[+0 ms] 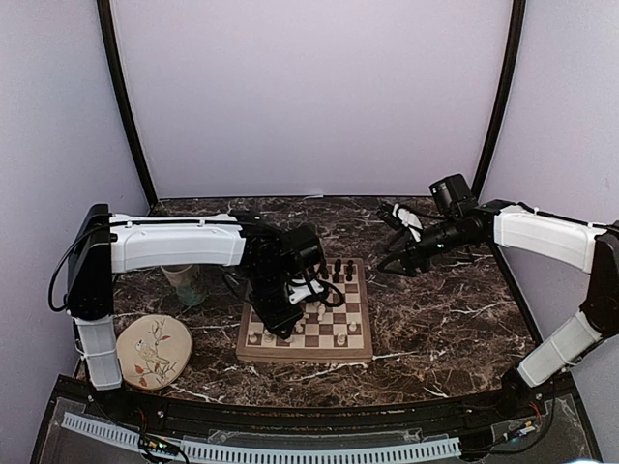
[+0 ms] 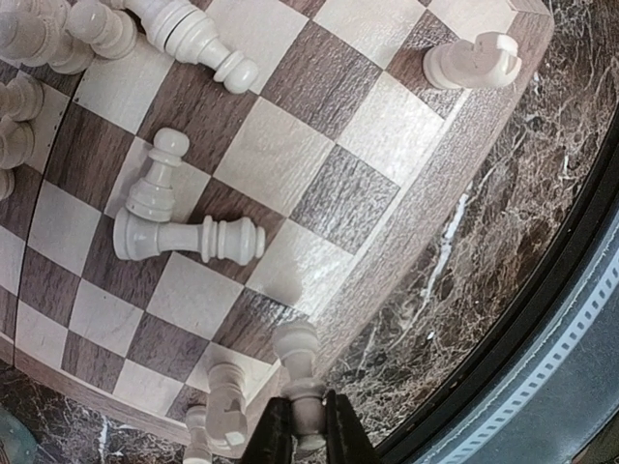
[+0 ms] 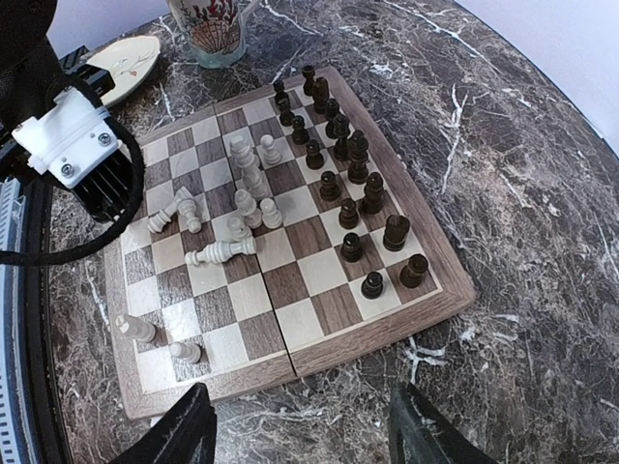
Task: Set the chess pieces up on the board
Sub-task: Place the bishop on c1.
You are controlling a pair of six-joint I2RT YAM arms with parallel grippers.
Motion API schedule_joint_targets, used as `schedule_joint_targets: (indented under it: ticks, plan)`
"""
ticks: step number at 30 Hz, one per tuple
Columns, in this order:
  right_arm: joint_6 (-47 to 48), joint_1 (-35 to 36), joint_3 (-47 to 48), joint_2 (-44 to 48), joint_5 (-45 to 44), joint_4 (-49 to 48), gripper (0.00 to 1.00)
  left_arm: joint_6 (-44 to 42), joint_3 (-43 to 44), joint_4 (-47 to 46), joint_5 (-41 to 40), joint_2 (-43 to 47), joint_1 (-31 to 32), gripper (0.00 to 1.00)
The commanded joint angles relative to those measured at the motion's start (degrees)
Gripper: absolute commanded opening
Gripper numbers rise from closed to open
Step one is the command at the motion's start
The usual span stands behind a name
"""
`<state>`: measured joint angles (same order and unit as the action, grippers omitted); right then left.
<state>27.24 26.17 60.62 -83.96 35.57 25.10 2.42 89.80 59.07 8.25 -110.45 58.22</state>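
Observation:
The board (image 1: 305,354) lies mid-table. Dark pieces (image 3: 350,155) stand in two rows along one side. Several cream-white pieces (image 3: 222,251) stand or lie toppled on the middle squares. In the left wrist view one white piece lies on its side (image 2: 184,237) and a pawn (image 2: 160,184) stands by it. My left gripper (image 2: 308,425) is shut on a white piece (image 2: 295,348), held over the board's tan border (image 2: 426,193) near a corner. My right gripper (image 3: 305,425) is open and empty, above the table just off the board's edge (image 3: 387,333).
A mug (image 1: 184,282) stands left of the board, also showing in the right wrist view (image 3: 215,24). A round bird-patterned plate (image 1: 155,350) lies at the near left. The left arm's wrist (image 3: 73,145) hangs over the board's white side. A black rail (image 2: 542,319) borders the table.

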Motion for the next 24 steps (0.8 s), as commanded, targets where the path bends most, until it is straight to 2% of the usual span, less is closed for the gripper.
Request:
schedule_joint_targets:
  ticks: [1,17,24]
  plan:
    - [0.61,-0.07,0.62,-0.79,0.54,0.51,0.61,-1.25,2.07,3.25,-2.1,-0.39,-0.3,0.13]
    - [0.95,0.19,0.9,-1.37,0.38,1.08,0.61,-2.33,2.22,4.08,-2.32,-2.52,-0.3,0.15]
    - [0.96,0.41,1.02,-1.38,0.46,1.26,0.61,-2.15,2.65,3.43,-2.61,-3.16,-0.21,0.2]
